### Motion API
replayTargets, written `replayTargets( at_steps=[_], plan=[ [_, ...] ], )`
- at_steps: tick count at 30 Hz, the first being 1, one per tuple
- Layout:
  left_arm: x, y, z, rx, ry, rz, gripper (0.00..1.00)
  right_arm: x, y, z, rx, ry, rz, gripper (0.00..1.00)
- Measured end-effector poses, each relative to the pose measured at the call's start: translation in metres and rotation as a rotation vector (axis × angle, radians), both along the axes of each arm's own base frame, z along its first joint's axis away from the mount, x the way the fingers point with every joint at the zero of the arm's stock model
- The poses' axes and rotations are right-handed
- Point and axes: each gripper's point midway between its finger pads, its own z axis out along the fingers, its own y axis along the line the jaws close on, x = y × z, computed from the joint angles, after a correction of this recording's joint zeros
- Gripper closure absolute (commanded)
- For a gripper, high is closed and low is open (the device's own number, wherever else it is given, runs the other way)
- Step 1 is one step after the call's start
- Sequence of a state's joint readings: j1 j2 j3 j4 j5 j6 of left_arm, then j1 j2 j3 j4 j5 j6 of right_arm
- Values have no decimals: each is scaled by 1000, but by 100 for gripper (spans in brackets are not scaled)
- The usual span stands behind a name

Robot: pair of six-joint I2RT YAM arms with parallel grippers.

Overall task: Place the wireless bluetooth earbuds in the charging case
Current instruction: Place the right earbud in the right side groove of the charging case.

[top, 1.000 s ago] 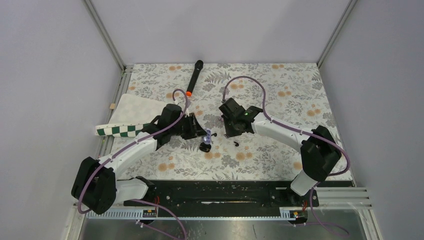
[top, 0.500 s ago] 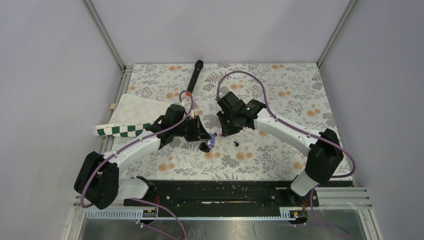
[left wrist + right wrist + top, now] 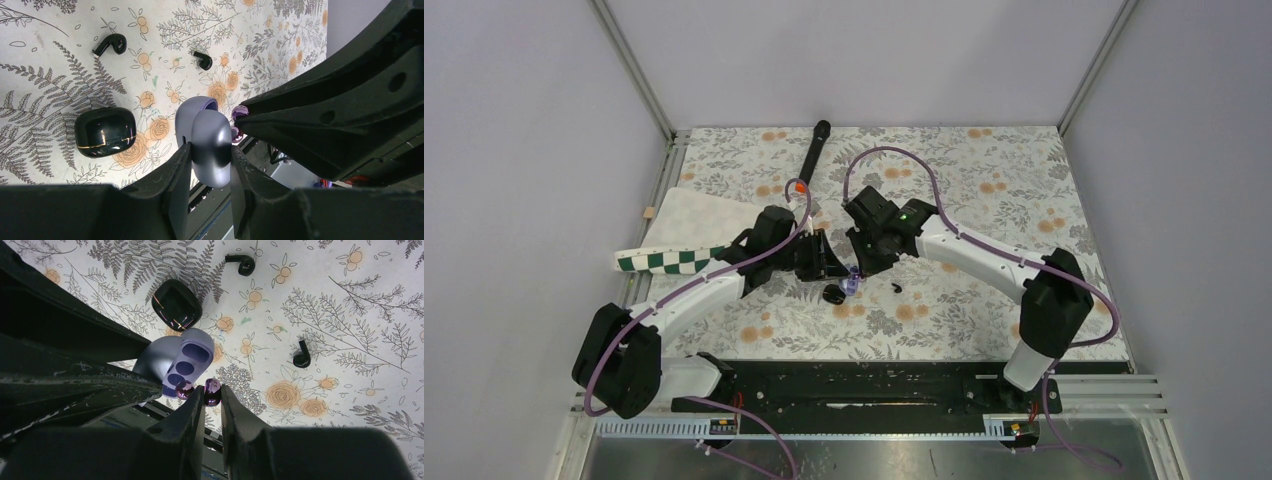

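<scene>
The purple case (image 3: 210,145) is held tight by the left fingers (image 3: 175,175). The purple earbud (image 3: 212,386), pinched by the right fingers (image 3: 192,415), should be lowered slowly into its hole.

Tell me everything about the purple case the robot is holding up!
The purple case is smooth, rounded and softly shiny, like plastic. Its lid is flipped open, showing dark oval hollows inside. The left gripper pinches it on both sides, holding it over the flowery table, near a black case. The right gripper holds a shiny purple earbud right at its open end; whether they touch is unclear.
</scene>
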State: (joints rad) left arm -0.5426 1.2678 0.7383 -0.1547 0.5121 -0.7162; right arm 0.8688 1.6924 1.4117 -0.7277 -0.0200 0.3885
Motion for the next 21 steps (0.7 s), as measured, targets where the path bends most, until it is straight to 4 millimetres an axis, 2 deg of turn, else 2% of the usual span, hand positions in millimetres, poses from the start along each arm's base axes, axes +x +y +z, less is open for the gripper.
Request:
replayTargets(
  at_steps=[21],
  plan=[
    [-1,-1,1,-9,13,2,100,1,5,-10,-35,23,10,83]
  ],
)
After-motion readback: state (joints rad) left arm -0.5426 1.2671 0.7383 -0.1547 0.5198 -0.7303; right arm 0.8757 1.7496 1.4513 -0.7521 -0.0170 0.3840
